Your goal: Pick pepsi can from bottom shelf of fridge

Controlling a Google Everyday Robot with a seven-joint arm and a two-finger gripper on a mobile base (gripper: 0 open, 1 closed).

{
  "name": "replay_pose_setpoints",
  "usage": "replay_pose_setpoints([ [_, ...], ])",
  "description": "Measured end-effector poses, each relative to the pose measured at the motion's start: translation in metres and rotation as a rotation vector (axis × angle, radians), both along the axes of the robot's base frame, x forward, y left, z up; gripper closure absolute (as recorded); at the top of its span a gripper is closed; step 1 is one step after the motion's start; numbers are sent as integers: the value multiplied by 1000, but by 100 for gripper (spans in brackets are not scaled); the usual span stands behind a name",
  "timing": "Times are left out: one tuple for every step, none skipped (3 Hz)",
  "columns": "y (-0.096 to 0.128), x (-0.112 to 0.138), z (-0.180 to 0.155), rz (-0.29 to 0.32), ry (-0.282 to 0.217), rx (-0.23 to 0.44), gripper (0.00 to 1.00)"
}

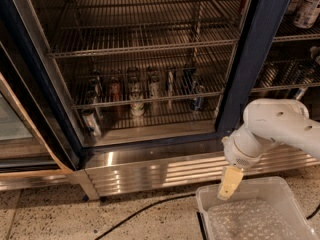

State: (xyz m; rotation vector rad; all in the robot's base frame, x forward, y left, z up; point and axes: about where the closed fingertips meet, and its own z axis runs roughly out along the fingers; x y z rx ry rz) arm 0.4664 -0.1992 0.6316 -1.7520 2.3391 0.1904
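The fridge (250, 59) stands open, with navy frames and chrome wire racks. On the bottom shelf (160, 118) stands a row of cans. The pepsi can (198, 99), dark blue with a silver top, is at the right end of the row, near the navy post. My gripper (227, 184) hangs from the white arm (280, 129), pointing down. It is outside the fridge, in front of the ribbed steel base panel (150, 171) and over the rim of a bin. It is below and to the right of the pepsi can and holds nothing that I can see.
Silver-white cans (136, 103) and a red-orange can (116, 89) stand left of the pepsi can. One can (91, 122) sits at the shelf's front left. A clear plastic bin (250, 216) lies on the floor at bottom right. A black cable (135, 216) runs across the floor.
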Motion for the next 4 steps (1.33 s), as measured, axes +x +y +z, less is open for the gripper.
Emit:
replay_pose_setpoints([
  [0, 0, -3, 1, 5, 1, 0],
  [4, 13, -14, -16, -1, -10, 0],
  [4, 42, -36, -15, -83, 17, 0],
  [5, 81, -52, -19, -198, 89, 0],
])
